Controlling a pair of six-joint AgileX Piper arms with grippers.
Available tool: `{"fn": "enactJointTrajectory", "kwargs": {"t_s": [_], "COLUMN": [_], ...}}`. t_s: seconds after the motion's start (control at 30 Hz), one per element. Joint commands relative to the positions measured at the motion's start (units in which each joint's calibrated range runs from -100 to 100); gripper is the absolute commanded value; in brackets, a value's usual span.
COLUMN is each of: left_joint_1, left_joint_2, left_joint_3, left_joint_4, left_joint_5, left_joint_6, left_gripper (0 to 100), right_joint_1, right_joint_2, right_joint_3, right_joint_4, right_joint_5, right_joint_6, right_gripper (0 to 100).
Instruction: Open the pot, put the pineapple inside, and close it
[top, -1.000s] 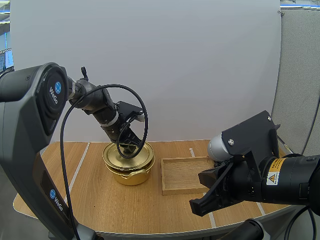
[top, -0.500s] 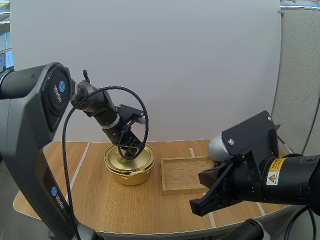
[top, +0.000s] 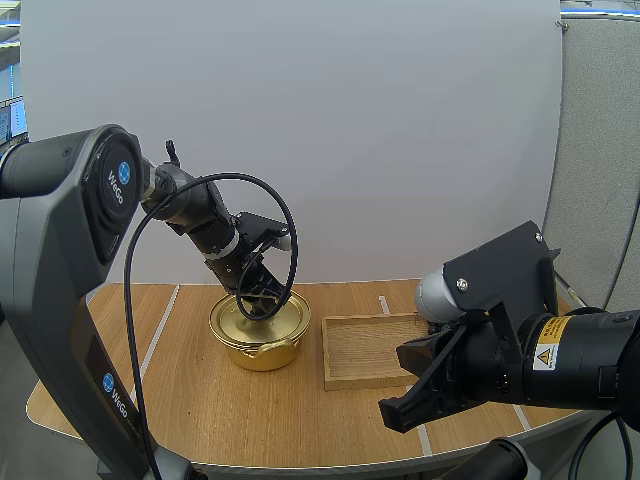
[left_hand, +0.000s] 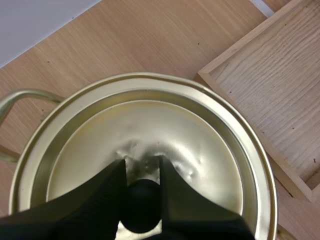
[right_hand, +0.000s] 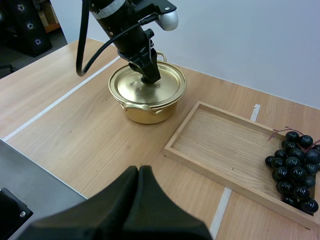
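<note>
Left wrist view: the pot (left_hand: 260, 165) sits with its lid (left_hand: 195, 135) seated flat inside the rim. The left end effector (left_hand: 141, 172) comes down on the lid centre, its two black fingers (left_hand: 107, 200) set narrowly apart and pinching the dark knob (left_hand: 142, 212) between them.

High view: the gold pot (top: 260, 345) stands on the wooden counter (top: 200, 420), left of centre, one side handle facing the near edge. The left end effector (top: 258, 295) meets the lid from above at a tilt. A wooden tray (top: 370, 350) lies just beside the pot on its right, not touching it.

Right wrist view: a bunch of dark grapes (right_hand: 295, 167) rests at the tray (right_hand: 225, 145) end away from the pot – whether every grape lies inside the rim cannot be told. The right end effector (right_hand: 139, 172) hangs above the counter's near edge, well apart from pot and tray. Its fingers lie closed together as one dark wedge – nothing is held between them.
</note>
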Motion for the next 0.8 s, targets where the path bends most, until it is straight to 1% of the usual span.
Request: {"fn": "enactJointTrajectory", "kwargs": {"t_s": [0.0,0.03,0.07,0.1,0.23,0.37,0.5,0.77], "left_joint_1": [-0.15,-0.15,-0.15,-0.15,-0.15,-0.15,-0.15,-0.15], "left_joint_2": [-0.11,-0.23,-0.52,-0.87,-3.15,-7.96,-15.09,-33.89], "left_joint_3": [0.18,0.18,0.18,0.18,-0.15,-0.59,-1.42,-1.54], "left_joint_4": [-0.91,-0.91,-1.01,-1.13,-1.11,-1.11,-1.11,-1.11], "left_joint_5": [0.59,0.66,0.66,0.66,1.21,2.01,5.54,13.52], "left_joint_6": [0.26,0.26,0.26,0.26,0.68,0.68,0.68,-0.06], "left_gripper": [53,75,98,100,100,100,100,100], "right_joint_1": [-0.24,-0.24,-0.24,-0.24,-0.24,-0.24,-0.24,-0.24], "right_joint_2": [-0.32,-0.32,-0.32,-0.32,-0.32,-0.32,-0.32,-0.32], "right_joint_3": [0.02,0.02,0.02,0.02,0.02,0.02,0.02,0.02], "right_joint_4": [0.11,0.11,0.11,0.11,0.11,0.11,0.11,-0.03], "right_joint_5": [-0.25,-0.25,-0.25,-0.25,-0.25,-0.25,-0.25,-0.25], "right_joint_6": [-0.67,-0.67,-0.67,-0.67,-0.67,-0.67,-0.67,-0.67], "right_gripper": [0,0,0,0,0,0,0,0]}}
